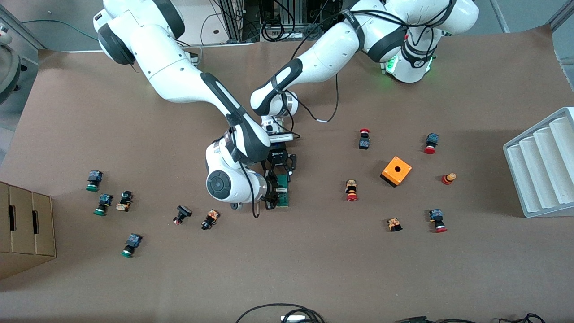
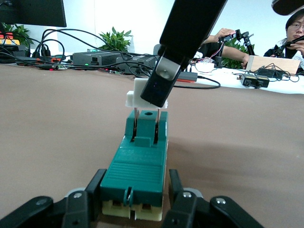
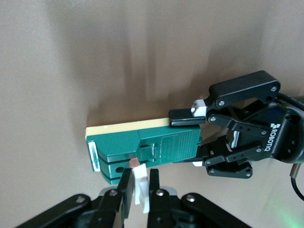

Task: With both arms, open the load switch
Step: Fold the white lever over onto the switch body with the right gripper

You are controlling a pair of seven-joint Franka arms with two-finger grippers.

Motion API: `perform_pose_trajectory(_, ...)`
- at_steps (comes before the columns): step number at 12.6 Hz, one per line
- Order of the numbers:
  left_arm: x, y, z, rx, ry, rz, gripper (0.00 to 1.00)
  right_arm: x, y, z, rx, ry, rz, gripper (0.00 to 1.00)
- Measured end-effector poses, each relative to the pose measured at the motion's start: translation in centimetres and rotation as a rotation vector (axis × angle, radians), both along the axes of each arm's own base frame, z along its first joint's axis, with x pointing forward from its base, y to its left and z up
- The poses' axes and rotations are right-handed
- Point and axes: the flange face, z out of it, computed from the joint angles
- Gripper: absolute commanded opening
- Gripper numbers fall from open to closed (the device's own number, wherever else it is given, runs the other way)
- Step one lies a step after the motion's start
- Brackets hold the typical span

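The dark-green load switch lies flat mid-table on its cream base. My left gripper reaches in from the end toward the robots' bases, and its fingers clasp the two long sides of the switch there. From the right arm's side, my right gripper is still part open around the small white tab at the switch's end nearer the front camera. In the left wrist view the tab stands raised on two metal blades above the green body. A right finger covers part of it.
An orange box with a hole sits toward the left arm's end, among several push buttons. More buttons lie toward the right arm's end. A white ribbed rack and a cardboard box stand at the table's two ends.
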Motion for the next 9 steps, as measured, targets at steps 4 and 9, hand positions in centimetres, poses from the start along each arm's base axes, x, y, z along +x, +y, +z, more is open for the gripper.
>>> perform_pose_trajectory(4,0.0,0.1,-0.1,0.001,0.001,0.003,0.54,-0.2,0.2,0.3,0.003,0.002,0.004,0.27)
perform_pose_trajectory(9,0.0,0.1,0.0,0.001,0.0,0.003,0.56,-0.5,0.7,1.1,0.012,-0.002,0.012,0.19)
